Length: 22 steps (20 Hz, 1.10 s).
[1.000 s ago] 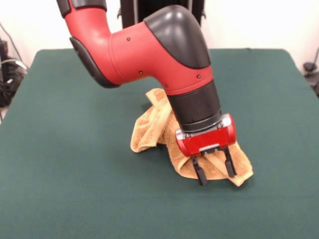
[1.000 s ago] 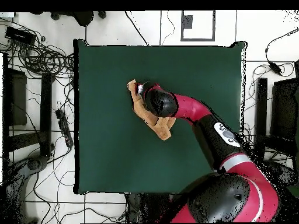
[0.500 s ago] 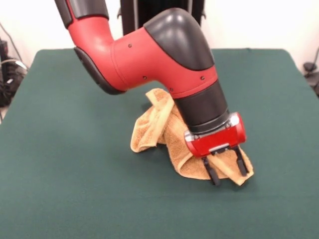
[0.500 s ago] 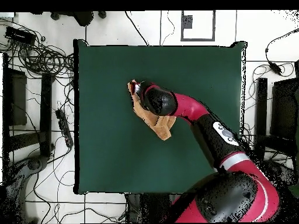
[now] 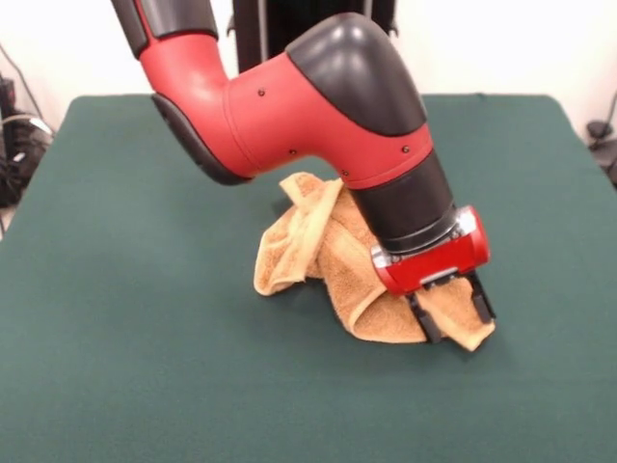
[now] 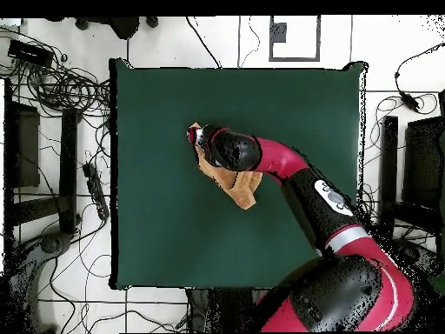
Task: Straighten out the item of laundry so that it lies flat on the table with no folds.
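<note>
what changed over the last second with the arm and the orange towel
The red and black arm's gripper slid toward the picture's right in the front view, out to the near-right corner of the crumpled orange-tan terry-cloth towel. Its fingers stand apart, straddling that corner; nothing is gripped yet. The towel lies bunched and folded as before on the dark green cloth-covered table.

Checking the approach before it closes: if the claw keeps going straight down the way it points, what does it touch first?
Most likely the towel. The open claw points down with its fingers straddling the towel's near corner, with the green table just beneath. Whether the tips already touch the cloth is unclear.
</note>
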Motion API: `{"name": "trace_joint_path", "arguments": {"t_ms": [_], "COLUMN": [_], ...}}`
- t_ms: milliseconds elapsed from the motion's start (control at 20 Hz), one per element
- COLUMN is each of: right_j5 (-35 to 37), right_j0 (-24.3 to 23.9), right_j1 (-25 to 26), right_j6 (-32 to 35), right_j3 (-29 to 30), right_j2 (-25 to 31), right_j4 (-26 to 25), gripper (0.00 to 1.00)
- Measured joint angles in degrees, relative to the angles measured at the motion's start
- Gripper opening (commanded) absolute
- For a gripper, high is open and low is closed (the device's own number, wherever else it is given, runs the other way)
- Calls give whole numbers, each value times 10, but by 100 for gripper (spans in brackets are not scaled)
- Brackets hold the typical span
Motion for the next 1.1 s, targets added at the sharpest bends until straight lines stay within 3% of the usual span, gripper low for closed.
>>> {"name": "trace_joint_path", "arguments": {"t_ms": [400, 450, 1100], "right_j5": [76, 104, 147], "right_j0": [38, 53, 79], "right_j1": [-6, -7, -6], "right_j6": [0, 0, 0], "right_j3": [-27, -36, -53], "right_j2": [-13, -19, -26], "right_j4": [0, 0, -19], "gripper": [100, 0, 0]}}
